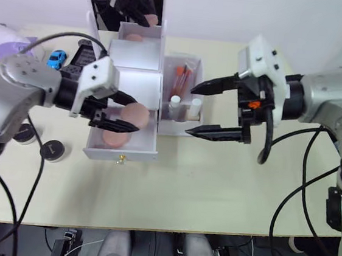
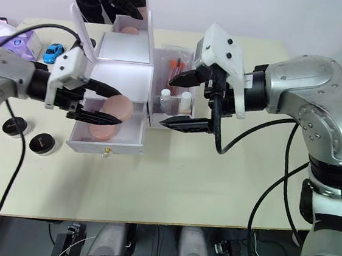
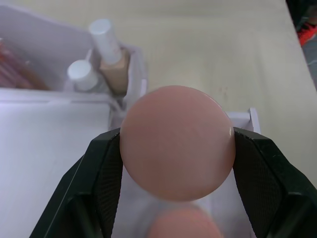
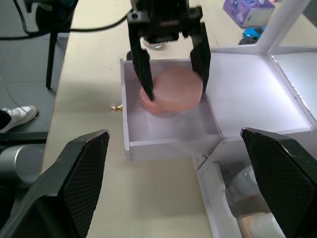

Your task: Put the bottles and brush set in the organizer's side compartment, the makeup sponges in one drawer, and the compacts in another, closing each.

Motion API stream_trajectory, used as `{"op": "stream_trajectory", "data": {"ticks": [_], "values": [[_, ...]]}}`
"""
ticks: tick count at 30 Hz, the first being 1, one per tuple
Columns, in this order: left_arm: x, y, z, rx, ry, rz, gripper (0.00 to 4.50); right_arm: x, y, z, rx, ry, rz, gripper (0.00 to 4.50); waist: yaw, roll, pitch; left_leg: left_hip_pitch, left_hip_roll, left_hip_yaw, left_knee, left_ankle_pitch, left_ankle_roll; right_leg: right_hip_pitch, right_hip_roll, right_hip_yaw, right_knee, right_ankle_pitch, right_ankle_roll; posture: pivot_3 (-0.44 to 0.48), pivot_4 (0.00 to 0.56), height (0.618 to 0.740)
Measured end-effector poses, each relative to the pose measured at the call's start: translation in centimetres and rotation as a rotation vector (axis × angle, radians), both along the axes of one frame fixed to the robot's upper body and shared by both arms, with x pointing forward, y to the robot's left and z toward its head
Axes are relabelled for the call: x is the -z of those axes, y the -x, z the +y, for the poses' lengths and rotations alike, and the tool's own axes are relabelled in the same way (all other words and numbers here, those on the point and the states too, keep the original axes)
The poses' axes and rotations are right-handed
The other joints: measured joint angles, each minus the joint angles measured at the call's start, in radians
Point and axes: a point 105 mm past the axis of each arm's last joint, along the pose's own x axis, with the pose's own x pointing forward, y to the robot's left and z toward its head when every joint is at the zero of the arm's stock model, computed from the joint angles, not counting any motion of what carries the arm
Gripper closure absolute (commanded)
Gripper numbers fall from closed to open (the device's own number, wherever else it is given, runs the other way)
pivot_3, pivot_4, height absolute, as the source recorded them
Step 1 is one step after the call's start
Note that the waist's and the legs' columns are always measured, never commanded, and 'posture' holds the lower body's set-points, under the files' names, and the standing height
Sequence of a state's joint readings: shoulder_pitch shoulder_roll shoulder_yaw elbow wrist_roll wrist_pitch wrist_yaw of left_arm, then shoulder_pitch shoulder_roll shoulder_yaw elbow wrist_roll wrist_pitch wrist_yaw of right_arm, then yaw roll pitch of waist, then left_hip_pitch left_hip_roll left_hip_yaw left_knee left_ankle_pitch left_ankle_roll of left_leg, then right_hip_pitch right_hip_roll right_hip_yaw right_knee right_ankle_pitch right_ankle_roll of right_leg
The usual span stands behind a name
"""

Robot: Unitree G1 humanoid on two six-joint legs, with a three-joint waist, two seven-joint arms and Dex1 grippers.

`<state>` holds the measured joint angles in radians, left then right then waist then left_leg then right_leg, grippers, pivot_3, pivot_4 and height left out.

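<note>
My left gripper (image 1: 137, 114) is shut on a round pink makeup sponge (image 3: 177, 141), held just above the open drawer (image 1: 119, 151) of the white organizer (image 1: 135, 57). A second pink sponge (image 1: 113, 138) lies inside that drawer. The side compartment (image 1: 186, 125) on the organizer's right holds two white-capped bottles (image 1: 175, 102) and the red-handled brush set (image 1: 181, 77). My right gripper (image 1: 191, 110) hangs open just right of that compartment, with nothing between its fingers. Two black round compacts (image 1: 52, 150) (image 1: 23, 133) rest on the table left of the drawer.
The organizer's mirror lid (image 1: 126, 4) stands upright at the back. A blue toy car (image 1: 56, 58) and a purple packet (image 2: 21, 44) sit at the far left. Black cables trail from both arms. Bare tabletop (image 1: 176, 196) stretches in front of the drawer.
</note>
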<state>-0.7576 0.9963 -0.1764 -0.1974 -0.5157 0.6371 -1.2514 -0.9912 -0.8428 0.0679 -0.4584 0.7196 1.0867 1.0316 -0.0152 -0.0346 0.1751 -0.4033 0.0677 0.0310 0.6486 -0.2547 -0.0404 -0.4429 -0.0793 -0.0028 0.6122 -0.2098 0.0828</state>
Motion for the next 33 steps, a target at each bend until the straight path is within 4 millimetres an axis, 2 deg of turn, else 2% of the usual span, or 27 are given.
{"op": "stream_trajectory", "data": {"ticks": [17, 33], "values": [[3.2, -0.3, -0.3, 0.038, -0.113, 0.049, 1.84, -0.2, 0.1, -0.5, 0.072, -0.021, -0.016, 0.00, 0.003, 0.000, 0.000, 0.000, 0.000, -0.002, 0.000, 0.000, 0.000, 0.000, 0.001, 0.000, 0.002, -0.001, 0.002, 0.000, 0.150, 0.729], [4.7, -0.7, -0.9, 0.050, -0.149, 0.069, 1.84, -0.2, 0.2, -0.6, 0.078, -0.024, -0.012, 0.00, 0.004, 0.000, 0.000, 0.000, 0.000, -0.003, 0.000, 0.000, 0.001, 0.001, 0.001, 0.000, 0.002, -0.001, 0.002, 0.000, 0.150, 0.729]]}}
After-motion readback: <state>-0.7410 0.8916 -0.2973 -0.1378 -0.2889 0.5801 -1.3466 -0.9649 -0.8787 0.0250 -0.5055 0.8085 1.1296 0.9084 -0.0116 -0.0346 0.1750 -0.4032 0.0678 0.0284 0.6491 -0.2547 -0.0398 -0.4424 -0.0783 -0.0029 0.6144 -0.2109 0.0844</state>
